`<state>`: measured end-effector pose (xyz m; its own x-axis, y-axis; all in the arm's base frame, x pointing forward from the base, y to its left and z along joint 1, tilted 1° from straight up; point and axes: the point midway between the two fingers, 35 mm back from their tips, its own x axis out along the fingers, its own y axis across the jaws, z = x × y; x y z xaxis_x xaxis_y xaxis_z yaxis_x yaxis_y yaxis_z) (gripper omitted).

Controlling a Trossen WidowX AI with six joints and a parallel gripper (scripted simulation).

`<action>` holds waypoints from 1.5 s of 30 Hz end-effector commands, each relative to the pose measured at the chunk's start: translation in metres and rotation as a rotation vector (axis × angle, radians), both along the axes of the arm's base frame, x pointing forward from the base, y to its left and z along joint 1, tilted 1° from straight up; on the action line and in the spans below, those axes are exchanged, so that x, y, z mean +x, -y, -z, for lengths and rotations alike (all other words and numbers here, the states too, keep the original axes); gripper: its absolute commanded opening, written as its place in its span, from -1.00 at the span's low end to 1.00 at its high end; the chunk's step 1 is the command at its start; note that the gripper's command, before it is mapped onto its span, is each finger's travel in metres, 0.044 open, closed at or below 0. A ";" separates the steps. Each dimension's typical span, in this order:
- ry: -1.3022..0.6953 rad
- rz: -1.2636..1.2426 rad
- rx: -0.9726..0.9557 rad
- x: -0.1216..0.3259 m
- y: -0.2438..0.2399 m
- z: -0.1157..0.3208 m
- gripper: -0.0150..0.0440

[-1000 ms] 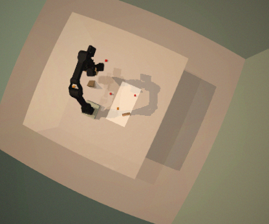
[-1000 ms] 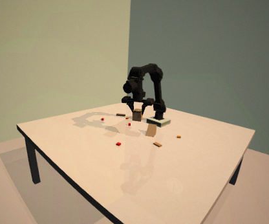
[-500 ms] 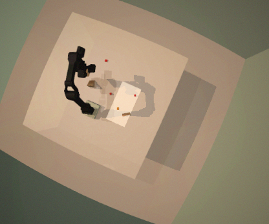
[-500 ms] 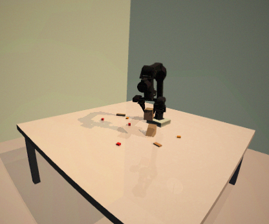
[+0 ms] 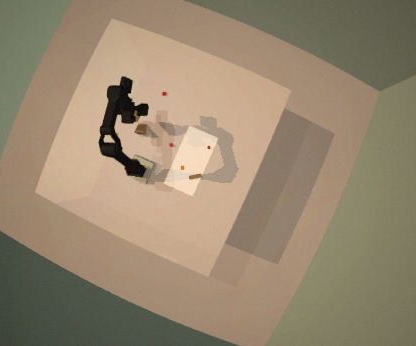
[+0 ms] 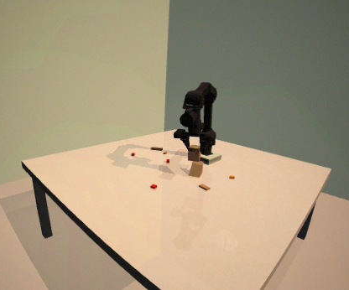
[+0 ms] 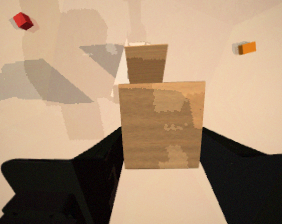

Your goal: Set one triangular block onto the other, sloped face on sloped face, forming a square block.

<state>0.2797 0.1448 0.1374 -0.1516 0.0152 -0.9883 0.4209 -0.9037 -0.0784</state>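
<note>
One wooden triangular block [image 5: 141, 129] [image 6: 196, 169] [image 7: 147, 70] stands on the table [image 5: 128, 220] [image 6: 120, 218], a sloping outline visible in the exterior view. My gripper [image 5: 136, 115] [image 6: 195, 148] [image 7: 158, 128] is shut on the other triangular block [image 6: 194, 155] [image 7: 162, 120], one finger on each side. The held block is above table height and appears just above the standing block in the exterior view. In the wrist view it covers the standing block's near part. Whether the two touch is unclear. The held block's slope is hidden.
Small red cubes [image 5: 164, 93] [image 6: 153, 186] [image 7: 23, 21] and orange pieces [image 5: 182, 168] [image 6: 231, 177] [image 7: 247, 48] lie around the blocks. A thin brown piece [image 6: 204, 187] lies near the standing block. The arm's pale base [image 6: 211, 159] is close behind.
</note>
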 end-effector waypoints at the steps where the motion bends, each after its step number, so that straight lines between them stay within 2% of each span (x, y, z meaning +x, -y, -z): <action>1: -0.002 0.005 0.002 -0.006 0.002 0.014 -0.49; 23: -0.003 0.006 0.001 -0.028 0.013 0.073 -0.49; 45: -0.001 -0.039 -0.061 -0.027 0.010 0.073 -0.49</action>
<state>0.2516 0.1347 0.0635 -0.1553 -0.0472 -0.9867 0.4585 -0.8882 -0.0297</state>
